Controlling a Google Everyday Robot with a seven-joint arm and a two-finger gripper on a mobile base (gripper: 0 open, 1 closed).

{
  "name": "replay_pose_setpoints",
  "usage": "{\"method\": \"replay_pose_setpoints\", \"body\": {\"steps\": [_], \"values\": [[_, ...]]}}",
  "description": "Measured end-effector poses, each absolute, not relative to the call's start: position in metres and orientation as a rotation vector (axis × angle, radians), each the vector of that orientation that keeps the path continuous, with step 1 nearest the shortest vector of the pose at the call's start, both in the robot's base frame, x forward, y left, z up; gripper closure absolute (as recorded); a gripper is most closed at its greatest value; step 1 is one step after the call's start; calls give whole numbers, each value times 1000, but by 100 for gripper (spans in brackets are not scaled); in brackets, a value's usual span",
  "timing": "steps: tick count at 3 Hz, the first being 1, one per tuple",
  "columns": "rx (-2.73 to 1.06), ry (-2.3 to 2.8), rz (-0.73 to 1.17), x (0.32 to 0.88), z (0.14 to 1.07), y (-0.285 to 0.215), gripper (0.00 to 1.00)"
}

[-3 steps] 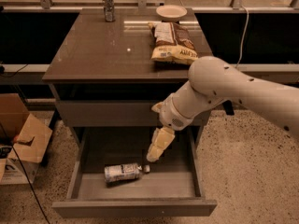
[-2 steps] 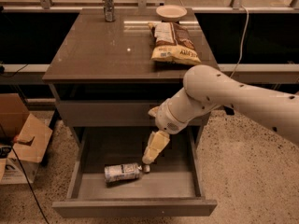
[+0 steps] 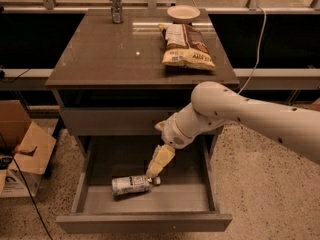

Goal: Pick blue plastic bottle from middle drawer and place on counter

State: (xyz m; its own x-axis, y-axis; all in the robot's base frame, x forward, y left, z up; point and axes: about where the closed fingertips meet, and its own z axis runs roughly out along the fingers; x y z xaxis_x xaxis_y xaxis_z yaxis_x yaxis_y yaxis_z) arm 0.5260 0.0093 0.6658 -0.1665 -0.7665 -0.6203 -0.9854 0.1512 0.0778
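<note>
The blue plastic bottle (image 3: 131,185) lies on its side on the floor of the open middle drawer (image 3: 150,223), its white cap pointing right. My gripper (image 3: 154,170) reaches down into the drawer from the upper right, its tip just above and beside the bottle's cap end. The white arm (image 3: 235,115) comes in from the right. The counter (image 3: 105,54) is the glossy dark top of the cabinet above.
On the counter stand a slim metallic can (image 3: 115,5) at the back left, a pale bowl (image 3: 183,13) at the back and a brown-yellow chip bag (image 3: 185,46) on the right. Cardboard boxes (image 3: 22,151) sit on the floor at the left.
The gripper has moved left and down inside the drawer, closer to the bottle's cap end. The bottle has not moved.
</note>
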Motion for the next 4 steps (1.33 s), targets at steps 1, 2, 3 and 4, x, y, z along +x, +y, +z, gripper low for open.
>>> {"method": "replay_pose_setpoints", "body": {"steps": [1,2,3,4], "values": [[-1661,1990,687,531,647,23,0],[-1666,1955,711,541,618,41,0],[-1676,1914,722,549,588,53,0],[-1637,1872,749,558,555,58,0]]}}
